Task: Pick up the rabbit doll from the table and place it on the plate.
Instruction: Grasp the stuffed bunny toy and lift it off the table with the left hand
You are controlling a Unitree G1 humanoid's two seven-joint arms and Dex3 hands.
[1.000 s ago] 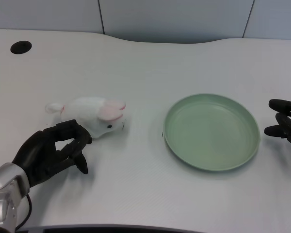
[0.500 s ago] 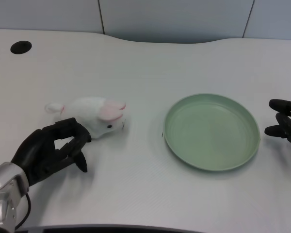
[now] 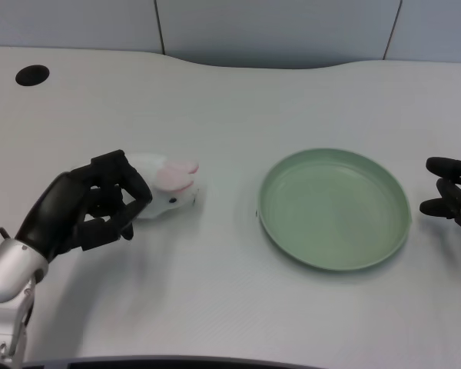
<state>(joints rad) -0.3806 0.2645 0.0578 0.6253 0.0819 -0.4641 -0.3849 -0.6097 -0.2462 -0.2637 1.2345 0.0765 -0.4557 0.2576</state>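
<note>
The white rabbit doll [image 3: 167, 191] with pink ears lies on its side on the table, left of centre, head toward the plate. My left hand [image 3: 84, 207] is over its rear half, and its curled fingers [image 3: 129, 183] hide the tail and back. Thumb and fingers are curled in, and the doll rests on the table. The pale green plate [image 3: 270, 184] sits empty to the doll's right, about a hand's width away.
My right hand [image 3: 452, 197] rests at the right edge, just beyond the plate. A dark round hole [image 3: 32, 74] is in the tabletop at the far left. A grey wall runs behind the table's curved far edge.
My left hand has moved forward and up from the near left, and now covers the rabbit's rear. The rabbit and plate have not moved.
</note>
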